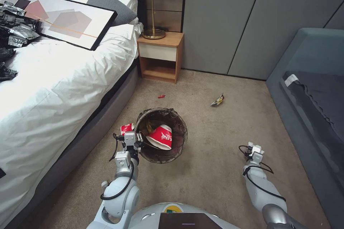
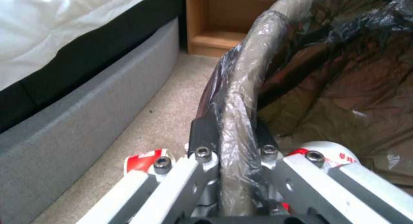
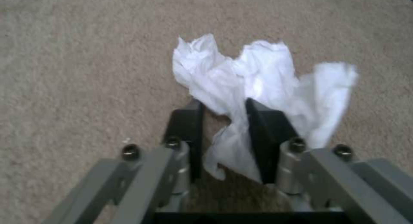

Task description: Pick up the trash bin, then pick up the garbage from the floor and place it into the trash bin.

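Clamping the bagged rim of the trash bin [image 1: 161,136], the left pincer [image 1: 129,139] has one black finger [image 2: 203,133] outside the wall and the other inside, the crinkled bag pinched between them. The bin is lined with a dark bag and sits low over the floor [image 1: 215,171], close beside the grey bed base [image 1: 77,143]; whether it touches the carpet cannot be told. Inside it lies a red-and-white paper cup [image 1: 161,136] on its side, with a yellowish wrapper [image 1: 149,127] behind it. A second red-and-white cup [image 1: 127,128] shows just outside the bin, right by the left pincer, on the bed side.

Out to the robot's right, well apart from the bin, the right pincer [image 1: 253,149] is held low over the carpet. In the right wrist view its two black fingers [image 3: 262,133] are closing on a crumpled white tissue [image 3: 258,78], most of which spills out past the fingertips.

Farther off on the floor, a small red scrap [image 1: 161,96] lies near the wooden nightstand [image 1: 160,57], and a yellow snack wrapper [image 1: 217,100] lies toward the grey wall panels [image 1: 251,21].
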